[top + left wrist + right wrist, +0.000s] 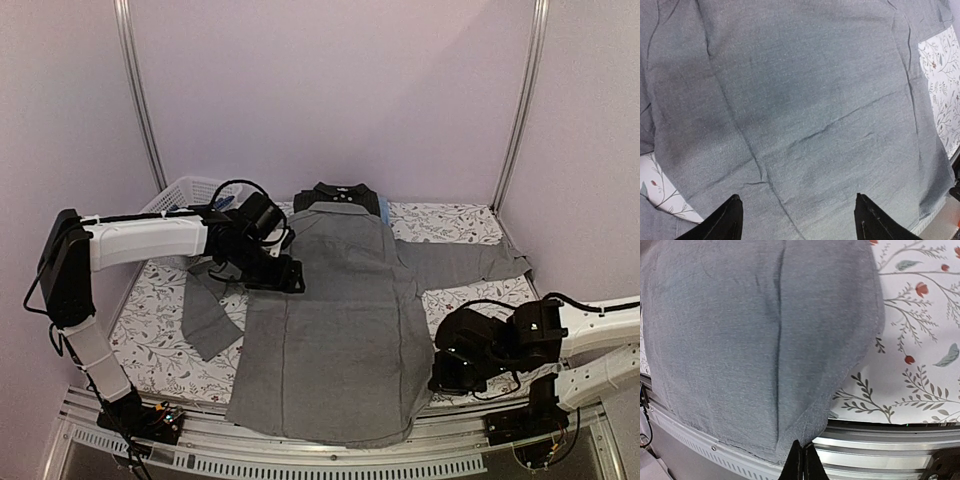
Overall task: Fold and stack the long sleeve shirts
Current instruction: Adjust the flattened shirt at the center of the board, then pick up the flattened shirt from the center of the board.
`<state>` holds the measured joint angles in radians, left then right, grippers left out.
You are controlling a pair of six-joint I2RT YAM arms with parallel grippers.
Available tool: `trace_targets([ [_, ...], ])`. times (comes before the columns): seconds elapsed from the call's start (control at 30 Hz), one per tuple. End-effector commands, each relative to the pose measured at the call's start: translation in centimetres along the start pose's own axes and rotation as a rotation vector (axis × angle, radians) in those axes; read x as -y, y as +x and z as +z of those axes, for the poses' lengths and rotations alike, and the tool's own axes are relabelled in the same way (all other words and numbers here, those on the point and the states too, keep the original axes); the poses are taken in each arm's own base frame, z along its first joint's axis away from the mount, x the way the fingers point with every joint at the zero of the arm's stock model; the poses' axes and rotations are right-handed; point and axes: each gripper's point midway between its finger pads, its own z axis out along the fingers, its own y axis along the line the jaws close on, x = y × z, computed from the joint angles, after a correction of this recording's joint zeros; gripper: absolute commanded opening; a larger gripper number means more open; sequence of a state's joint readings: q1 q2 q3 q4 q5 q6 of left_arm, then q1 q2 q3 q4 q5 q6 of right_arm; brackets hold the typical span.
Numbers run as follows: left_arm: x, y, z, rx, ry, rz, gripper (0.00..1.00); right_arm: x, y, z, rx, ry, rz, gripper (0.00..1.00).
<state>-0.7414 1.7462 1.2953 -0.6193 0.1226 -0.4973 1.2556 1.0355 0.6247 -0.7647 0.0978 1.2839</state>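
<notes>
The grey shirt lies spread flat on the surface, its hem over the near edge. The left end effector hangs released above the shirt's sleeve side. The right end effector is clenched at the hem corner.

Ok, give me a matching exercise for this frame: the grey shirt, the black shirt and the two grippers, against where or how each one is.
1. grey shirt
2. black shirt
3. left gripper
4. right gripper

A. shut, at a near hem corner of the grey one
B. spread out flat in the middle
C. open, over grey cloth
D. mostly hidden, collar showing at the far side

Pairs: 1-B, 2-D, 3-C, 4-A
</notes>
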Motion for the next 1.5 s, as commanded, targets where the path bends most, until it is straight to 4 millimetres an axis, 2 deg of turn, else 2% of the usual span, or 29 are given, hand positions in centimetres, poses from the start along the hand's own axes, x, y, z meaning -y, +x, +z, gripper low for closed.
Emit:
trace_targets([
  [0.0, 1.2, -0.4, -1.0, 0.018, 0.026, 0.030, 0.76, -5.7, -1.7, 0.5, 0.048, -0.069, -0.177, 0.00],
  [0.03, 1.3, -0.3, -1.0, 0.016, 0.030, 0.032, 0.76, -7.1, -1.7, 0.8, 0.042, -0.093, -0.205, 0.00],
  [0.13, 1.5, 0.4, -1.1, 0.008, 0.048, 0.035, 0.76, -10.2, -1.2, 3.2, -0.007, -0.113, -0.310, 0.00],
  [0.2, 1.7, 0.9, -1.2, 0.005, 0.070, 0.037, 0.76, -11.4, -0.7, 4.9, -0.043, -0.113, -0.361, 0.00],
  [0.27, 2.2, 1.8, -1.2, -0.009, 0.102, 0.045, 0.75, -11.7, -0.6, 6.4, -0.058, -0.089, -0.391, 0.04],
  [0.37, 3.5, 2.9, -1.1, -0.024, 0.155, 0.067, 0.74, -12.6, -0.9, 6.7, -0.044, -0.102, -0.417, 0.13],
  [0.5, 6.3, 4.2, -0.6, -0.045, 0.247, 0.106, 0.74, -13.0, -2.5, 5.6, 0.012, -0.123, -0.405, 0.29],
  [0.57, 7.8, 4.9, -0.2, -0.058, 0.291, 0.120, 0.73, -12.5, -3.4, 5.3, 0.026, -0.135, -0.379, 0.36],
  [0.63, 9.1, 5.5, 0.4, -0.071, 0.323, 0.130, 0.71, -12.0, -4.5, 4.7, 0.053, -0.136, -0.356, 0.38],
  [0.73, 11.0, 6.6, 1.4, -0.095, 0.357, 0.149, 0.68, -10.1, -6.7, 3.1, 0.131, -0.110, -0.298, 0.41],
  [0.83, 13.3, 8.0, 2.4, -0.122, 0.400, 0.170, 0.64, -7.0, -9.8, 2.1, 0.225, -0.089, -0.192, 0.44],
  [0.9, 14.8, 9.5, 3.5, -0.155, 0.410, 0.195, 0.61, -5.7, -12.0, 1.0, 0.278, -0.117, -0.132, 0.46],
  [1.13, 17.8, 13.6, 6.5, -0.244, 0.380, 0.255, 0.50, -3.0, -18.4, -3.1, 0.467, -0.157, -0.044, 0.48],
  [1.27, 18.9, 15.1, 7.6, -0.268, 0.373, 0.275, 0.46, -1.8, -20.4, -4.1, 0.509, -0.155, -0.043, 0.48],
  [1.47, 19.8, 16.4, 8.8, -0.298, 0.350, 0.299, 0.39, -0.4, -21.8, -4.5, 0.534, -0.128, -0.042, 0.48],
])
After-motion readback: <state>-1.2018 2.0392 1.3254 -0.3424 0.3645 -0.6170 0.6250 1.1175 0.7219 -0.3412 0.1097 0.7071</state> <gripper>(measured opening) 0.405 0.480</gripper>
